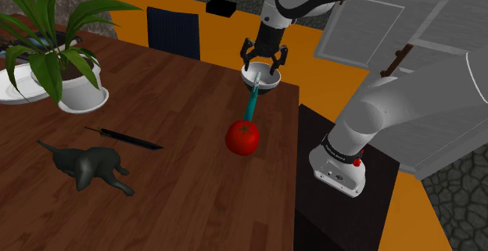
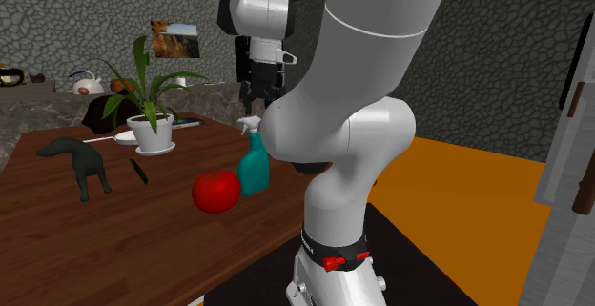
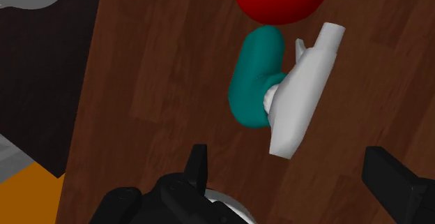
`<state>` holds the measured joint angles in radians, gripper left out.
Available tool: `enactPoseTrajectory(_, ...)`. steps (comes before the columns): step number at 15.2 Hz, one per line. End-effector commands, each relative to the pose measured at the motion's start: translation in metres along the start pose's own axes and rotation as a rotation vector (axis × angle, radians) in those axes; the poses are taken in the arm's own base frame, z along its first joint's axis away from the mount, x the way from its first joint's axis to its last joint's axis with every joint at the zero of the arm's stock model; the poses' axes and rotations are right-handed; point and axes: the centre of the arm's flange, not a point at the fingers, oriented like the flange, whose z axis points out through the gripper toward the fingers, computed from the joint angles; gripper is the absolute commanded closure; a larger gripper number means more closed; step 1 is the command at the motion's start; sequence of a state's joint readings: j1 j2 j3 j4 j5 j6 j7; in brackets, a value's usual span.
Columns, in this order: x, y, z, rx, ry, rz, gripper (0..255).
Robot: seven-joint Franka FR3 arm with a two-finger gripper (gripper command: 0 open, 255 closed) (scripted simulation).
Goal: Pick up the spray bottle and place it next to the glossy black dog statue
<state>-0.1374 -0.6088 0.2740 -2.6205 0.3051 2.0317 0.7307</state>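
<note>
The spray bottle (image 1: 252,105) stands upright near the table's right edge in the shoulder view, with a teal body (image 3: 254,76) and a white trigger head (image 3: 303,93). My gripper (image 1: 263,60) hangs open just above the head, fingers apart and touching nothing. In the wrist view the gripper (image 3: 286,153) has the bottle a little ahead of its fingers (image 3: 197,163). The glossy black dog statue (image 1: 86,166) stands far off toward the shoulder view's lower left. In the second exterior view the bottle (image 2: 254,166) is right of the dog (image 2: 81,161).
A red tomato (image 1: 242,138) sits right beside the bottle on the dog's side. A thin black knife (image 1: 123,138) lies between tomato and dog. A potted plant (image 1: 74,89) and a white dish (image 1: 16,91) stand behind. The wooden table (image 1: 180,202) ends close to the bottle.
</note>
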Motion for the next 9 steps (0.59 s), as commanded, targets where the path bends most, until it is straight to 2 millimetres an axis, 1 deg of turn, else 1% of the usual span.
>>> enactPoseTrajectory(1,-0.001,0.0,0.011,0.001,0.001,0.003,0)
enactPoseTrajectory(3,-0.001,0.0,0.025,0.001,0.001,0.003,0)
enactPoseTrajectory(9,-0.001,0.0,0.025,0.001,0.001,0.003,0)
